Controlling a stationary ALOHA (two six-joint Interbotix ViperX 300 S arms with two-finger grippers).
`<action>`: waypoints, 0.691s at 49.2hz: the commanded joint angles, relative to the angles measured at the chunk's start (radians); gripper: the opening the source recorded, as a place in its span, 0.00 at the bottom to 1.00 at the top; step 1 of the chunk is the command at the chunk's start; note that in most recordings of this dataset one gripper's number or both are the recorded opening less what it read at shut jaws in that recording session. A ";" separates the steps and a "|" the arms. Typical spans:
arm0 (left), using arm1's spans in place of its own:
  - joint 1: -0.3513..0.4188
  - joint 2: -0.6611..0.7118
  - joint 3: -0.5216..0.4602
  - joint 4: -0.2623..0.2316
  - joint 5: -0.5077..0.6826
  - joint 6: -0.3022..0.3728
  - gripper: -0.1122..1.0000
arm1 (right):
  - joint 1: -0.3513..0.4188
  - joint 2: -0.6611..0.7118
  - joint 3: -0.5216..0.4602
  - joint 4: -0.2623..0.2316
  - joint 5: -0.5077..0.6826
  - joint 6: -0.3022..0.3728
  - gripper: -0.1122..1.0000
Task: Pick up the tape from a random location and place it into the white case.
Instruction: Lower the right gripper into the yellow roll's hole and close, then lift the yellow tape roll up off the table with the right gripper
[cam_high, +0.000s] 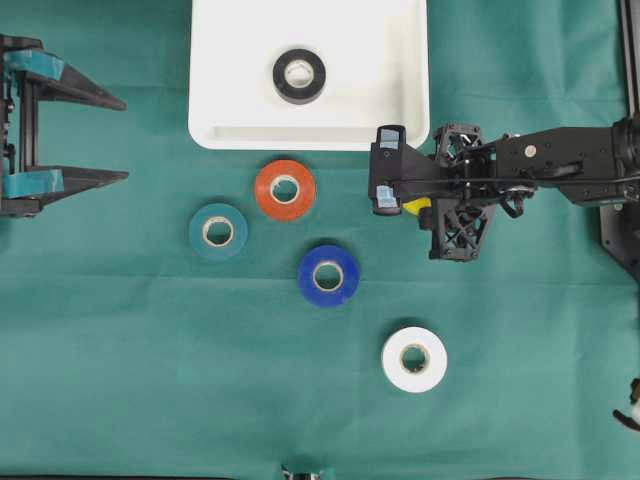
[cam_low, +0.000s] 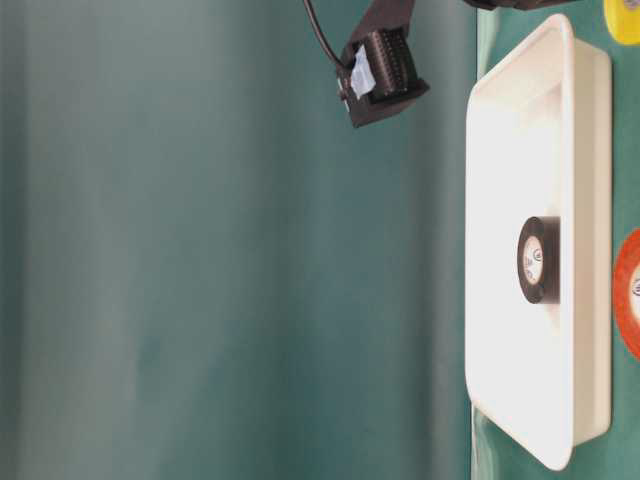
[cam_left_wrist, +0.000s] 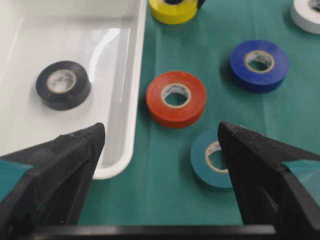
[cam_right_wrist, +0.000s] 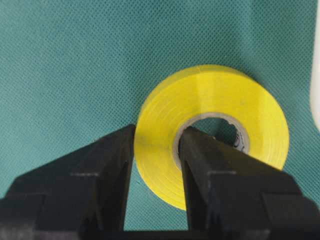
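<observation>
My right gripper is shut on a yellow tape roll: one finger sits inside the core and the other against the outer wall. Overhead, only a sliver of that yellow tape shows under the right gripper, just off the near right corner of the white case. A black tape roll lies flat inside the case. My left gripper stands open and empty at the far left. Its wrist view looks past its fingers at the case and the yellow roll.
Loose rolls lie on the green cloth in front of the case: red, teal, blue and white. The right arm stretches in from the right edge.
</observation>
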 joint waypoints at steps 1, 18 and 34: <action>0.003 0.003 -0.011 -0.002 -0.008 -0.002 0.94 | 0.002 -0.009 -0.012 -0.002 -0.005 -0.002 0.36; 0.003 0.002 -0.011 -0.002 -0.008 -0.002 0.94 | 0.002 -0.043 -0.040 -0.002 0.031 0.000 0.36; 0.003 0.003 -0.008 -0.002 -0.008 -0.002 0.94 | 0.006 -0.132 -0.114 -0.003 0.167 0.000 0.36</action>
